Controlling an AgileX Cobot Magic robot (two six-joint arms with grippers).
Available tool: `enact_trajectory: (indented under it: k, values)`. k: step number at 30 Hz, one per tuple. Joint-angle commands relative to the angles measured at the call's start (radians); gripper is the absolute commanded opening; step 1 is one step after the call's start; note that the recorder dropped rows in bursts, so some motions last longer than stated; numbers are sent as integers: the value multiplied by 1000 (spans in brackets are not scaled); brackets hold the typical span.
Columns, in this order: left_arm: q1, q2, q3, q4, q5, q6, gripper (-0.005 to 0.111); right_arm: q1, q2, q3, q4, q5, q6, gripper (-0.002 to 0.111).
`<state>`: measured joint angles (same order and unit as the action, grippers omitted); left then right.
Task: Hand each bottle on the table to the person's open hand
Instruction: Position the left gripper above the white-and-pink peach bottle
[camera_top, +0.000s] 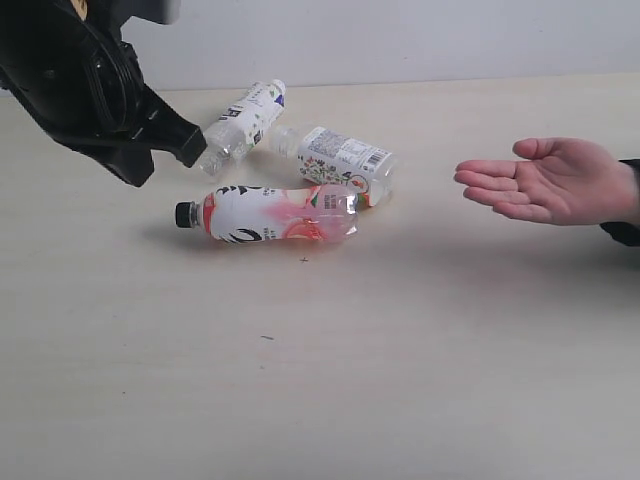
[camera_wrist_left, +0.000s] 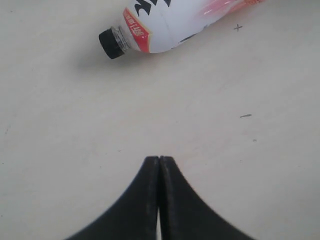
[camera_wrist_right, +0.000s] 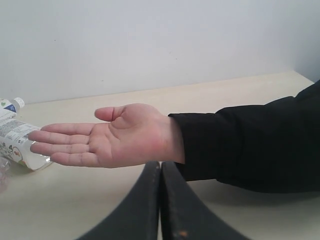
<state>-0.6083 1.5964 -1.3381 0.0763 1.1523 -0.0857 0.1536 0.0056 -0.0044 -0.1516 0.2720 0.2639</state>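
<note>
Three bottles lie on their sides on the table (camera_top: 400, 350). The pink-white one with a black cap (camera_top: 270, 215) (camera_wrist_left: 150, 25) is nearest. Behind it lie the white floral bottle (camera_top: 345, 162) (camera_wrist_right: 17, 145) and the white one with dark print (camera_top: 243, 120). My left gripper (camera_top: 192, 148) (camera_wrist_left: 159, 159) hangs shut and empty over bare table, short of the black cap. The person's open hand (camera_top: 545, 180) (camera_wrist_right: 115, 135) waits palm up at the right, empty. My right gripper (camera_wrist_right: 160, 164) is shut, raised, just before that hand's wrist.
The left arm's black body (camera_top: 80, 80) fills the upper left of the exterior view and hides part of the table's back. A dark sleeve (camera_wrist_right: 250, 145) follows the hand. A pale wall (camera_top: 400, 40) bounds the table's far edge.
</note>
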Motion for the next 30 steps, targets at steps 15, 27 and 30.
enact_trajectory:
  k: [15, 27, 30]
  values:
    - [2, -7, 2, -53, -26, 3, 0, 3, -6, 4, -4, -8, 0, 0]
    - [2, 3, 2, -109, -115, 30, 0, 3, -6, 4, -4, -8, 0, 0]
    - [2, 3, 2, -143, -116, 128, 0, 3, -6, 4, -4, -8, 0, 0]
